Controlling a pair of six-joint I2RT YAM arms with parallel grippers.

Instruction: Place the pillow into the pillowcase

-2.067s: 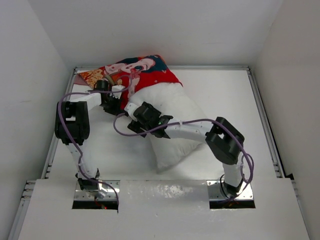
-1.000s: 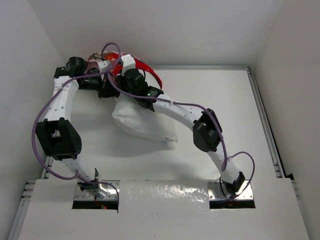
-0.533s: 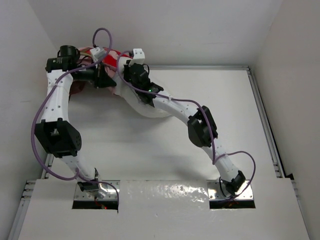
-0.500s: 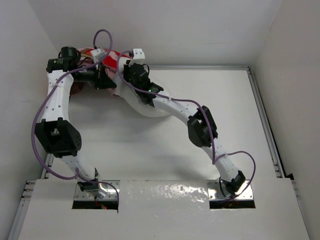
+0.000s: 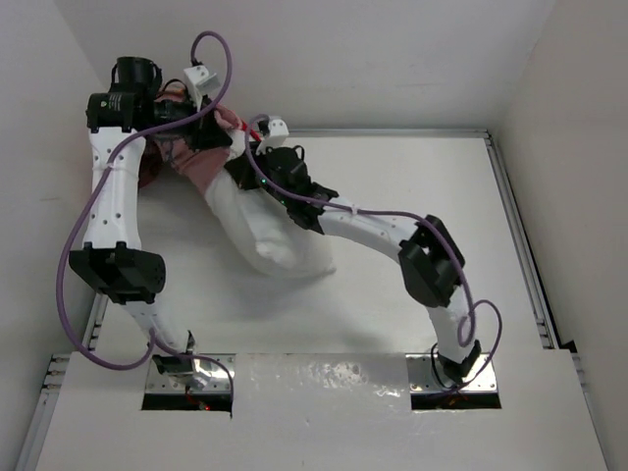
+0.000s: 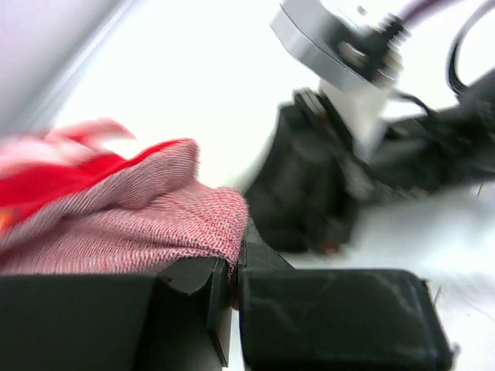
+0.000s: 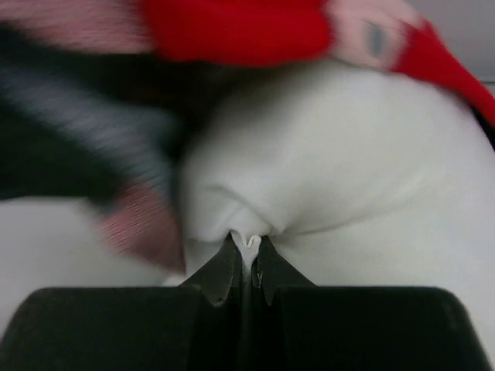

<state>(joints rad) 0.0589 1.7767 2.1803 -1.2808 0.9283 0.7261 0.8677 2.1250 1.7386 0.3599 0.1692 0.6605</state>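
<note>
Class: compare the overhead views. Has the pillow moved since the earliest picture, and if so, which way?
Yes. The pillow has shifted left and towards the back of the table, ending closer to the left rail than before.

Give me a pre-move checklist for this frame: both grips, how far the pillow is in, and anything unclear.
1. Grip of left tool on pillowcase: ok, shut on the cloth.
2. Grip of right tool on pillow: ok, pinching a small fold.
3. Pillow inside the pillowcase: not ok; in the top view most of the white body shows bare, outside the red cloth.
4. Pillowcase mouth spread open: cannot tell; both wrist views are blurred.
5. Clearance between the two tools: cannot tell; they sit close together at the far left.
</note>
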